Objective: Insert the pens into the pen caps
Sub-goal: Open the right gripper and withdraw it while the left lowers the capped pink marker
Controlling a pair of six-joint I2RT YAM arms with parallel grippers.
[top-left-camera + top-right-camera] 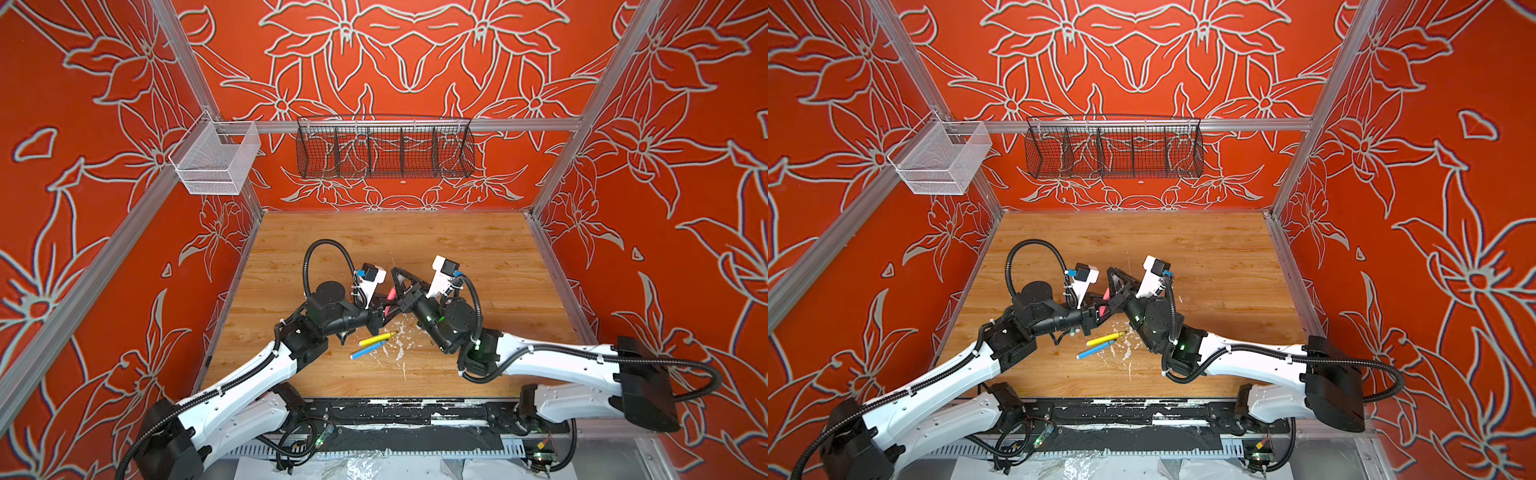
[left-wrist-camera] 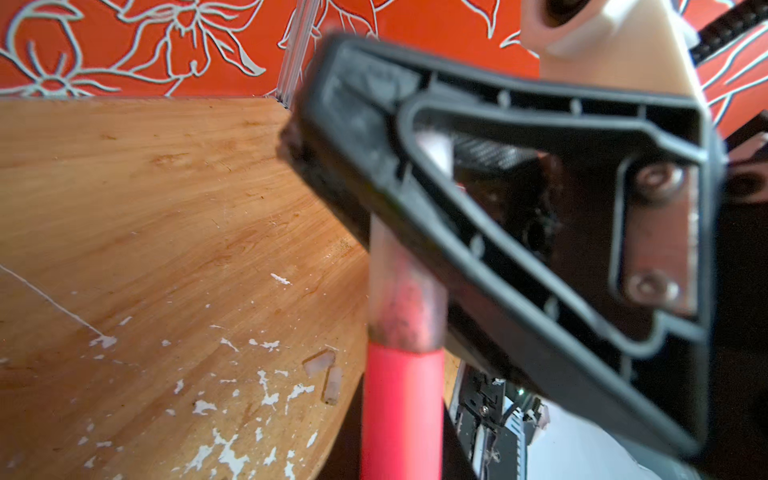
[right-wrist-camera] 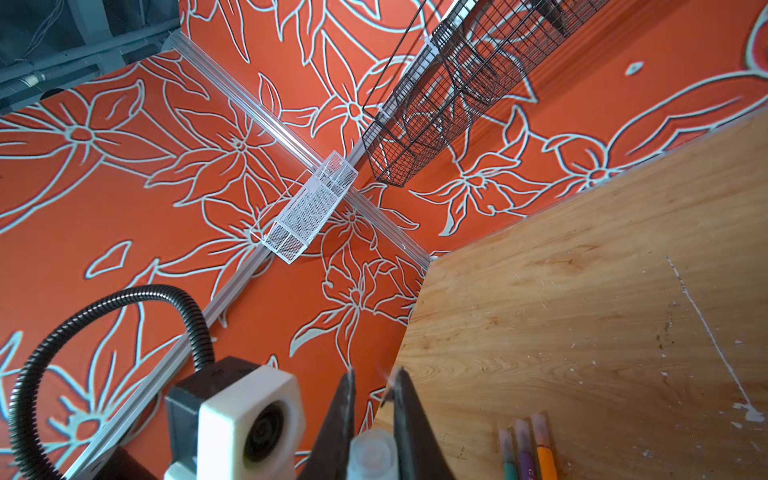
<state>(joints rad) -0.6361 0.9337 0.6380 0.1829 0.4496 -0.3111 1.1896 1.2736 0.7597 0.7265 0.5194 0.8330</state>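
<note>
The blue pen [image 1: 368, 352] and the yellow pen [image 1: 377, 338] lie just beside each other, apparently uncapped, on the worktop [image 1: 457, 249] towards its front edge. Behind them, above mid-worktop, the pink pen [image 2: 401, 409] is gripped by its barrel in the closed left tool [image 1: 382, 313]. Its tip is seen inside a pen cap [image 2: 405, 291], on which the right tool [image 3: 376, 376] is clamped. Capping of the pink pen is judged to be in hand. A straight push along the pen's axis is called for next, until the cap is seated. Two loose caps [image 2: 319, 362] lie on the worktop for later use.
</note>
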